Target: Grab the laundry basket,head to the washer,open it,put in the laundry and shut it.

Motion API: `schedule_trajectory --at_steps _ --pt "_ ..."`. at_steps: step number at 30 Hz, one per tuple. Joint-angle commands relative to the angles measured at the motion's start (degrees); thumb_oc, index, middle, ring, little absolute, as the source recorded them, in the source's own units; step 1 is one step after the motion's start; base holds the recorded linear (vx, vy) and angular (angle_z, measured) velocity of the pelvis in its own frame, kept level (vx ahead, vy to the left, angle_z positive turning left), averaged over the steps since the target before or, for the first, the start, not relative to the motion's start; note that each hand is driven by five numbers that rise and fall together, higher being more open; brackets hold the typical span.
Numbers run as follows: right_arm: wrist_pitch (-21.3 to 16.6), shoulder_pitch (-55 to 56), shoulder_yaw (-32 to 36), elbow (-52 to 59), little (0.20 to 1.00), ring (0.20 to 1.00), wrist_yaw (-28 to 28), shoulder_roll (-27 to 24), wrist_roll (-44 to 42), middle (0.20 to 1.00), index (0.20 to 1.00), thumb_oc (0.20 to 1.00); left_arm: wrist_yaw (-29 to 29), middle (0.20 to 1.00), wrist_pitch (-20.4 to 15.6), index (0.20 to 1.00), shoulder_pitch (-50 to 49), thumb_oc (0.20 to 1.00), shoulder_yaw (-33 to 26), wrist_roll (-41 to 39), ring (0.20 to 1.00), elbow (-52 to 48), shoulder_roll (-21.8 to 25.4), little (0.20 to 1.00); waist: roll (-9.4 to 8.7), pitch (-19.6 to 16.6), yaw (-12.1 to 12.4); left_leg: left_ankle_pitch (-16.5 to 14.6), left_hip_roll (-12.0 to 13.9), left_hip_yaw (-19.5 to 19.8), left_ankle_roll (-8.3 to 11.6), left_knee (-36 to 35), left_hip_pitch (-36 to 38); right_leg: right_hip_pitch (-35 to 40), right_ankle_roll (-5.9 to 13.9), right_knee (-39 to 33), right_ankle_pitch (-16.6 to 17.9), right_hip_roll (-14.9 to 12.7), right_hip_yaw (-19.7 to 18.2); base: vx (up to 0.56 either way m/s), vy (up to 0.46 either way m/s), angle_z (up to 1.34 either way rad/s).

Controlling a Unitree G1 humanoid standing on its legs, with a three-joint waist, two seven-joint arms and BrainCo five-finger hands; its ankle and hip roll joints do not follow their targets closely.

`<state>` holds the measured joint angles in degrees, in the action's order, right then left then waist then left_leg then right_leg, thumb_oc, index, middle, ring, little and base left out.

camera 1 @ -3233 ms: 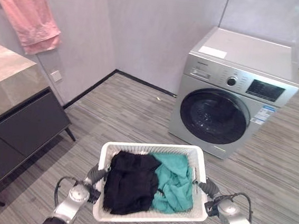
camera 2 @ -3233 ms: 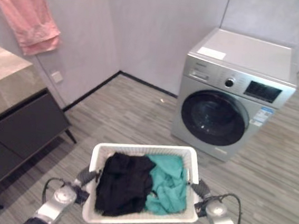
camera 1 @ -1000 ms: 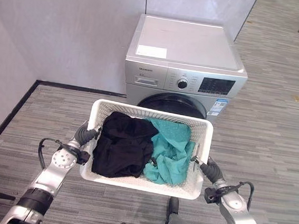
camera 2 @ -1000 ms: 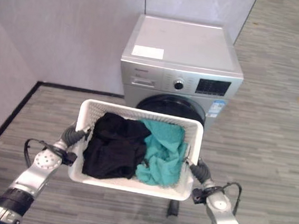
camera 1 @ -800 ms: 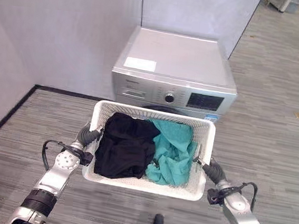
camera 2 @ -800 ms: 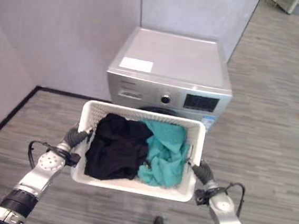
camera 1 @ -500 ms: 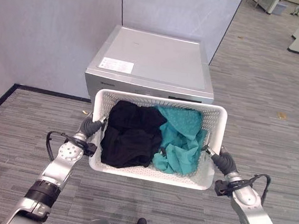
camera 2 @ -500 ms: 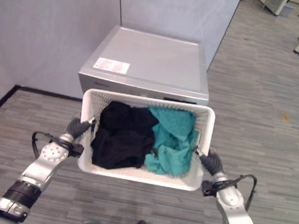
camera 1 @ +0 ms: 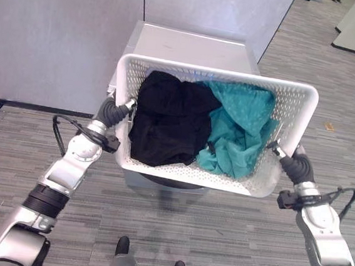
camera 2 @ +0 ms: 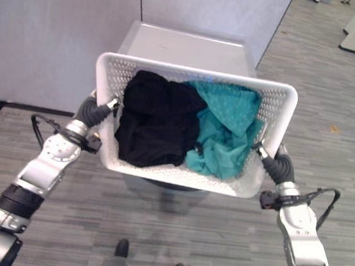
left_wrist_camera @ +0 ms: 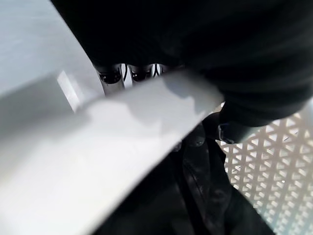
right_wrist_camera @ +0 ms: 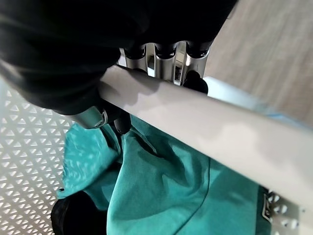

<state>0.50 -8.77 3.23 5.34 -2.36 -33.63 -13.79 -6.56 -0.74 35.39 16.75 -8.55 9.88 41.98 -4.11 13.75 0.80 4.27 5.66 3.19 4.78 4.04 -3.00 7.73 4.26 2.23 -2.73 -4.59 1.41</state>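
— He's right up at the washer [camera 1: 192, 46] now; a moment ago its door still showed, now the laundry basket [camera 1: 294, 97] hangs over it.

— Grip holding?

— Left hand [camera 1: 113, 111] and right hand [camera 1: 288, 162] both curl round the rim. Wall close on the left, open floor to the right.

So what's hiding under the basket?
The silver washer sits under the white basket; its top shows behind the rim. Its front and door are covered.
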Motion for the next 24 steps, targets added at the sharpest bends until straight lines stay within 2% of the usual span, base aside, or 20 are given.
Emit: schedule_trajectory --at_steps 1,2,4,5,6,7,8,9,10,11,12,13,14,15,17,18,19,21,24 --pt "-6.0 -9.5 1.4 -5.0 0.200 0.200 -6.1 -8.1 -3.7 0.200 0.200 0.200 -5.3 0.200 -4.2 0.200 11.2 0.200 0.6 0.5 0.200 3.5 2.7 0.200 1.41 -7.5 3.5 -6.1 2.6 2.8 -0.08 8.4 -2.0 1.1 2.41 2.7 -3.6 -4.4 0.2 0.02 0.094 0.05" --pt "-6.1 -9.8 1.4 -5.3 0.200 0.200 -6.1 -8.1 -3.8 0.200 0.200 0.200 -5.3 0.200 -4.2 0.200 11.5 0.200 0.8 0.5 0.200 3.8 2.7 0.200 1.39 -7.3 3.5 -6.3 2.5 2.8 -0.12 8.7 -2.2 1.1 2.46 2.6 -3.6 -4.4 0.2 0.03 0.150 0.12" --pt "-5.6 -13.8 -1.3 -9.6 0.200 0.200 -6.7 -8.3 -5.0 0.200 0.200 0.200 -5.8 0.200 -4.1 0.200 16.2 0.200 3.9 0.4 0.200 7.5 2.8 0.200 1.62 -7.3 4.4 -8.9 1.3 4.2 -0.56 11.7 -2.5 1.9 2.98 1.9 -3.4 -5.5 -0.1 0.04 0.146 0.11" --pt "-5.7 -13.9 -1.3 -9.7 0.200 0.200 -6.7 -8.3 -5.0 0.200 0.200 0.200 -5.8 0.200 -4.1 0.200 16.3 0.200 4.0 0.4 0.200 7.6 2.8 0.200 1.62 -7.2 4.4 -9.0 1.3 4.2 -0.57 11.8 -2.6 2.0 2.99 1.9 -3.4 -5.5 -0.1 0.09 0.298 0.12" --pt "-4.1 -17.2 -4.0 -14.7 0.200 0.200 -7.2 -8.9 -4.6 0.200 0.200 0.200 -5.6 0.200 -3.9 0.200 20.5 0.200 7.3 -1.6 0.200 11.2 2.7 0.200 1.85 -8.0 5.0 -10.7 -0.5 5.4 -1.57 12.7 -2.1 2.0 3.60 3.2 -3.7 -6.8 -0.5 0.10 0.303 0.07" --pt "-3.3 -19.4 -5.9 -17.2 0.200 0.200 -7.2 -8.9 -3.7 0.200 0.200 0.200 -5.2 0.200 -3.7 0.200 22.9 0.200 9.2 -3.0 0.200 13.3 2.3 0.200 1.85 -8.1 5.3 -11.1 -1.1 5.3 -2.36 12.3 -1.5 1.3 3.87 5.1 -4.0 -7.1 -0.9 0.13 0.421 0.04" --pt "-2.3 -21.1 -7.6 -19.6 0.200 0.200 -7.3 -9.1 -2.3 0.200 0.200 0.200 -4.8 0.200 -3.3 0.200 25.0 0.200 11.1 -3.5 0.200 15.0 2.3 0.200 2.04 -8.3 5.6 -11.3 -1.8 5.1 -3.39 11.8 -0.8 0.6 4.20 8.1 -3.5 -7.4 -1.2 0.06 0.388 -0.05" --pt "-0.5 -25.3 -10.3 -24.6 0.200 0.200 -7.4 -9.1 -1.1 0.200 0.200 0.200 -4.5 0.200 -2.5 0.200 28.6 0.200 13.7 -3.6 0.200 18.2 2.6 0.200 2.10 -7.5 6.2 -11.5 -2.4 3.7 -5.20 11.6 0.3 -3.2 4.81 16.7 0.5 -8.1 -1.3 0.03 0.301 -0.10" --pt "-0.7 -25.8 -10.5 -24.9 0.200 0.200 -7.4 -9.1 -1.2 0.200 0.200 0.200 -4.5 0.200 -2.7 0.200 28.9 0.200 13.8 -3.7 0.200 18.5 2.6 0.200 2.00 -7.4 6.4 -11.4 -2.5 3.3 -5.24 11.5 0.3 -3.8 4.86 17.2 0.4 -8.1 -1.7 0.01 0.360 -0.17" --pt "1.2 -29.7 -13.7 -30.3 0.200 0.200 -7.1 -9.3 -1.1 0.200 0.200 0.200 -3.7 0.200 -1.7 0.200 30.6 0.200 15.9 -4.9 0.200 20.6 1.9 0.200 2.86 -6.2 6.5 -11.8 -2.5 2.0 -6.55 10.8 2.3 -6.9 5.00 24.9 4.2 -8.8 0.8 0.00 0.178 -0.18" --pt "1.0 -30.3 -14.0 -30.8 0.200 0.200 -7.1 -9.3 -1.3 0.200 0.200 0.200 -3.7 0.200 -1.8 0.200 30.9 0.200 16.0 -5.0 0.200 20.9 1.9 0.200 2.80 -5.9 6.5 -11.9 -2.5 1.8 -6.56 10.8 2.4 -7.2 5.02 25.4 3.9 -8.9 0.6 0.05 0.344 -0.32" --pt "2.0 -33.2 -16.4 -35.8 0.200 0.200 -6.5 -9.8 -1.5 0.200 0.200 0.200 -3.3 0.200 -1.5 0.200 32.6 0.200 17.6 -5.9 0.200 23.2 1.3 0.200 3.34 -5.5 6.4 -11.9 -2.9 0.8 -7.34 9.3 4.4 -9.4 5.32 29.1 5.2 -10.3 4.0 0.04 0.165 -0.27" --pt "1.8 -33.6 -16.6 -36.1 0.200 0.200 -6.5 -9.8 -1.6 0.200 0.200 0.200 -3.3 0.200 -1.6 0.200 32.7 0.200 17.6 -6.0 0.200 23.4 1.3 0.200 3.30 -5.4 6.3 -11.8 -3.0 0.9 -7.36 9.1 4.4 -9.5 5.34 29.2 5.2 -10.4 4.1 0.17 0.248 -0.31" --pt "3.2 -35.9 -18.2 -40.0 0.200 0.200 -5.3 -12.0 -1.8 0.200 0.200 0.200 -2.7 0.200 -1.3 0.200 33.4 0.200 17.9 -6.7 0.200 24.2 0.8 0.200 2.97 -5.7 5.4 -11.6 -4.3 1.5 -7.59 6.9 5.7 -11.2 5.08 26.3 4.9 -9.5 4.9 0.13 0.078 -0.16" --pt "3.5 -38.5 -19.5 -42.3 0.200 0.200 -5.2 -13.7 -1.3 0.200 0.200 0.200 -2.4 0.200 -1.2 0.200 33.8 0.200 18.1 -7.2 0.200 25.5 0.3 0.200 3.03 -5.8 4.7 -11.4 -4.9 2.1 -7.54 5.8 6.1 -11.7 4.97 23.1 4.6 -8.4 4.4 0.20 0.042 0.07" --pt "4.0 -42.7 -21.7 -45.3 0.200 0.200 -5.4 -16.4 -0.6 0.200 0.200 0.200 -1.8 0.200 -0.8 0.200 34.5 0.200 19.1 -8.1 0.200 27.7 -0.5 0.200 2.74 -5.8 3.9 -11.7 -5.7 3.0 -7.13 4.9 6.6 -13.2 5.29 14.5 4.4 -7.7 3.0 0.20 -0.011 0.26" --pt "3.9 -43.2 -22.1 -45.7 0.200 0.200 -5.4 -16.5 -0.7 0.200 0.200 0.200 -1.8 0.200 -1.0 0.200 34.8 0.200 19.1 -8.2 0.200 28.0 -0.5 0.200 3.01 -5.8 3.8 -11.8 -5.5 3.1 -7.12 4.8 6.7 -12.7 5.29 13.8 4.6 -7.5 3.2 0.20 -0.057 0.36" --pt "4.1 -46.7 -24.0 -47.9 0.200 0.200 -5.2 -18.2 -1.0 0.200 0.200 0.200 -1.9 0.200 -1.2 0.200 36.1 0.200 19.9 -8.8 0.200 30.2 -1.3 0.200 2.70 -5.5 2.8 -12.2 -6.2 4.1 -6.65 4.2 7.3 -13.9 5.78 4.4 7.1 -7.8 1.6 0.15 -0.073 0.37" --pt "4.0 -50.2 -26.0 -50.2 0.200 0.200 -4.6 -21.1 -1.3 0.200 0.200 0.200 -2.2 0.200 -1.7 0.200 36.9 0.200 20.3 -10.0 0.200 32.6 -0.9 0.200 2.38 -4.8 1.7 -14.1 -6.2 5.1 -6.10 4.8 9.2 -16.0 7.14 -1.0 11.0 -8.1 0.3 0.24 -0.082 0.27"
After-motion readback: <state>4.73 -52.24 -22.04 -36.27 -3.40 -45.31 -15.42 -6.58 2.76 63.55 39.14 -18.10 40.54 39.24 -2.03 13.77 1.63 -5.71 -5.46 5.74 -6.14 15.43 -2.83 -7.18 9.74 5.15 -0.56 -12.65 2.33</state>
